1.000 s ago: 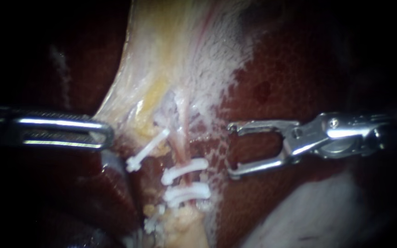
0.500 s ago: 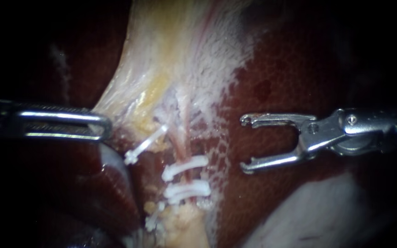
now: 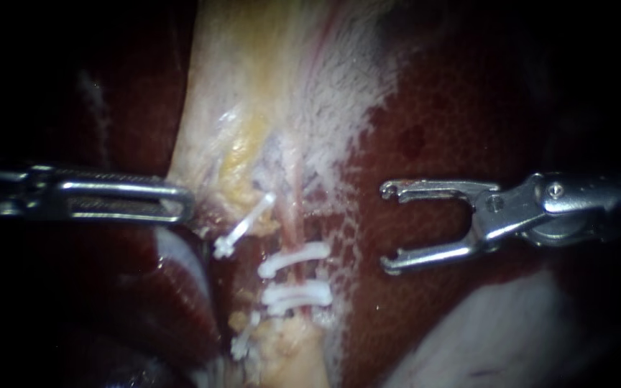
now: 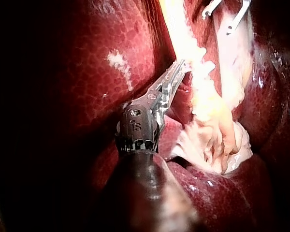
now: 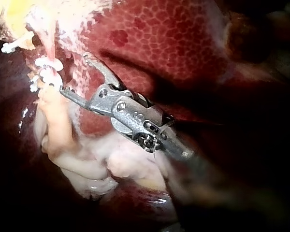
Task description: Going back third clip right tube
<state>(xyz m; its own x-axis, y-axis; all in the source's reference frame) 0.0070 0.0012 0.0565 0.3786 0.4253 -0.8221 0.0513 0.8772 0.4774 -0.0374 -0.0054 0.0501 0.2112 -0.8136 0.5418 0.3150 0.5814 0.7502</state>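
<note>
Your right instrument (image 3: pixel 388 228) holds its jaws spread wide, with a broad gap between the two tips and nothing gripped in it. Both tips face the right tube (image 3: pixel 292 215) and stop short of it. They hang over the mottled red liver (image 3: pixel 425 108) on that side of the tube, clear of the clips. Your right wrist view agrees: the jaws are parted and empty, with one tip near the tube's clips but no contact that shows.

Your left instrument (image 3: pixel 183 202) comes at the tube from the opposite side. Its tip meets the edge of the pale yellow tissue (image 3: pixel 253 86) that the tube runs out of. You cannot tell from either view whether it grips that tissue.

White clips sit across the right tube, stacked along its length. The upper clip (image 3: pixel 295 259) lies crosswise, its long axis nearly square to the tube, and the end toward your right instrument is tipped slightly up the tube. The lower clip (image 3: pixel 297 293) sits just past it, parallel and apart. It looks doubled — one clip or two pressed together, you cannot say, so which one is the third stays unclear.

A slanted clip (image 3: pixel 244 224) lies off the tube on your left instrument's side — one end is near the tube and its knobbed end points away from it.
</note>
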